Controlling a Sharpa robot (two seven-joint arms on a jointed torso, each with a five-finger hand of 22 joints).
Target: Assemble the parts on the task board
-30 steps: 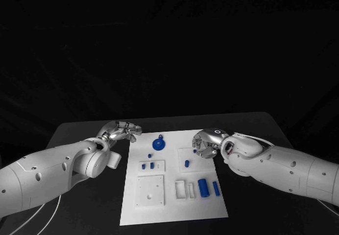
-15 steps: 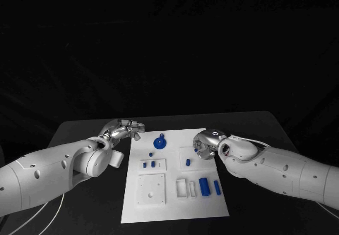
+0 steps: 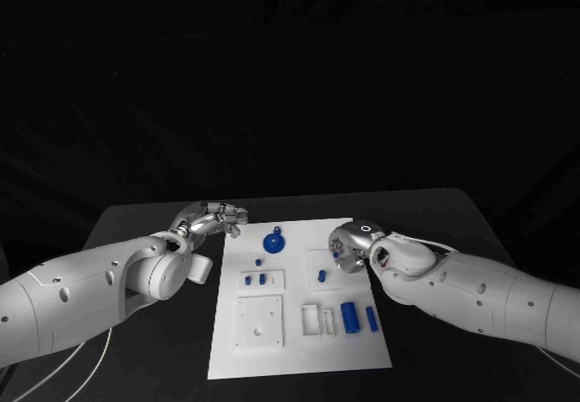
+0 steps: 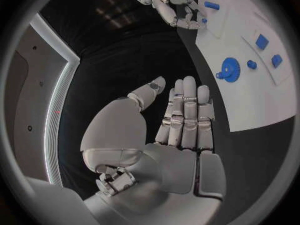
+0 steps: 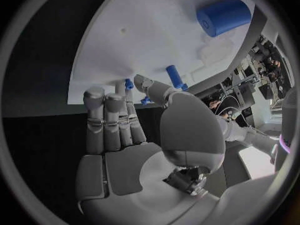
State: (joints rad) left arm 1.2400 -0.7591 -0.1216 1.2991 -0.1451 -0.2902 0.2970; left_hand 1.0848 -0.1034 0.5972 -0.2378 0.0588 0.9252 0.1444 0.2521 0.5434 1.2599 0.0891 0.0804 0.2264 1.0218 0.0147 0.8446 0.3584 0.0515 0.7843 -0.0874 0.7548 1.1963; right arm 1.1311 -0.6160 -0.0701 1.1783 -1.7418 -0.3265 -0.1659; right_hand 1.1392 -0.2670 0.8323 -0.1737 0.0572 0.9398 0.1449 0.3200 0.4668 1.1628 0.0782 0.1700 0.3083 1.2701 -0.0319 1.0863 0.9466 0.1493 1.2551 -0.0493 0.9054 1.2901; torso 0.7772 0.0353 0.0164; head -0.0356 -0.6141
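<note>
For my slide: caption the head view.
Two hands hover at the white board with blue parts on it.

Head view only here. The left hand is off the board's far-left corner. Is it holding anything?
Observer: No. In the left wrist view the left hand has a bare palm and straight fingers. It is beside the white task board, not over it.
Operator: Has the right hand got a part?
Observer: Can't tell. The right wrist view puts the right hand at the board with a small blue piece at its fingertips, but no clear pinch shows.
Operator: Anything just ahead of it?
Observer: A small blue peg sits just past the thumb, and the large blue cylinder is farther on.
</note>
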